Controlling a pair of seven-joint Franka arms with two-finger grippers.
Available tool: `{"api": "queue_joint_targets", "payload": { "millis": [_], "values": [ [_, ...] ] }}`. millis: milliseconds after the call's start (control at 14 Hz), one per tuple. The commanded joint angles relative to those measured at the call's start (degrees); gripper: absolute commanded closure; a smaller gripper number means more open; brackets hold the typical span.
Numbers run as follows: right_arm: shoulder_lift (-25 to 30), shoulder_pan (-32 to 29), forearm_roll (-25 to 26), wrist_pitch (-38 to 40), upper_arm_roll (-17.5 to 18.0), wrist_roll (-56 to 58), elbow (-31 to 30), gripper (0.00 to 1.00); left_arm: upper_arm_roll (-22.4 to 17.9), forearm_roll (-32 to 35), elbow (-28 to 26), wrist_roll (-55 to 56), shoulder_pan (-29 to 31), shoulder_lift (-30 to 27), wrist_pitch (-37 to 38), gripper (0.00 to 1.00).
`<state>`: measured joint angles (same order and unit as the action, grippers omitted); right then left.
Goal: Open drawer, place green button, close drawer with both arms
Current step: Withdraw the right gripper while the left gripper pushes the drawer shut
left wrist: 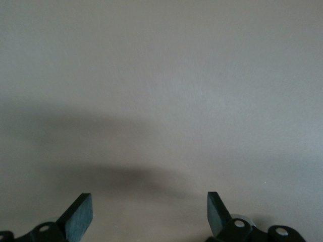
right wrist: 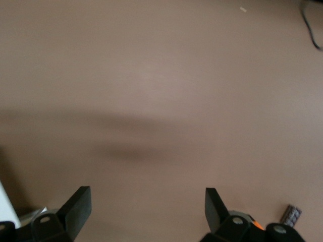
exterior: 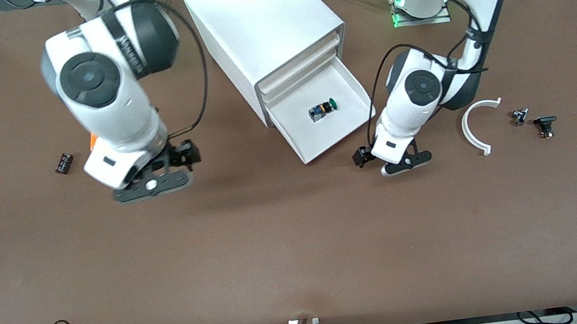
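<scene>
The white cabinet point(exterior: 263, 18) stands at the middle of the table toward the robots' bases. Its lowest drawer point(exterior: 328, 142) is pulled out. The button point(exterior: 323, 109), with its green cap and black-and-blue body, lies on its side inside the drawer. My left gripper point(exterior: 400, 164) is low over the table beside the open drawer's front corner, toward the left arm's end. It is open and empty over bare table in the left wrist view point(left wrist: 150, 206). My right gripper point(exterior: 153, 185) hovers over the table toward the right arm's end of the cabinet, open and empty point(right wrist: 147, 201).
A white curved piece point(exterior: 478, 127) and two small dark parts point(exterior: 519, 116) point(exterior: 545, 124) lie toward the left arm's end. A small black part point(exterior: 63, 163) and an orange box point(exterior: 93, 141), mostly hidden by the right arm, lie toward the right arm's end.
</scene>
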<state>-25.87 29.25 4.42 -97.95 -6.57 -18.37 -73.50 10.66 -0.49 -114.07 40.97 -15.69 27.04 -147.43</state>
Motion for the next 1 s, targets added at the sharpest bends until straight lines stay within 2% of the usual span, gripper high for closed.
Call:
{"api": "queue_joint_targets", "payload": {
  "millis": [0, 286, 571, 643, 786, 929],
  "values": [
    [2.8, -6.8, -0.6, -0.2, 0.8, -2.7, -4.6, 0.0, -0.5, -0.7, -2.6, 4.2, -2.9, -0.4, -2.2, 0.0],
    [7.2, -14.0, -0.2, 0.3, 0.9, -4.6, -8.8, 0.0, 3.7, -4.1, -7.1, 4.5, -3.5, -2.2, -2.2, 0.0],
    [10.9, -18.8, 0.0, 0.7, 1.4, -3.6, -10.8, 0.0, 8.5, -14.6, -9.9, 4.4, -4.4, -3.0, -1.7, 0.0],
    [11.5, -19.8, 0.0, 1.4, 1.9, -3.5, -11.0, 0.0, 9.0, -14.8, -9.9, 4.4, -4.4, -3.4, -0.8, 0.0],
    [12.6, -25.0, 0.1, 2.1, 6.7, -2.8, -11.4, 0.0, 10.6, -14.8, -10.0, 3.4, -4.5, -4.2, 0.8, 0.0],
    [13.4, -26.3, 0.1, 2.5, 7.5, -2.6, -11.6, 0.0, 11.8, -14.8, -10.3, 3.4, -4.5, -4.4, 1.4, 0.0]
  ]
}}
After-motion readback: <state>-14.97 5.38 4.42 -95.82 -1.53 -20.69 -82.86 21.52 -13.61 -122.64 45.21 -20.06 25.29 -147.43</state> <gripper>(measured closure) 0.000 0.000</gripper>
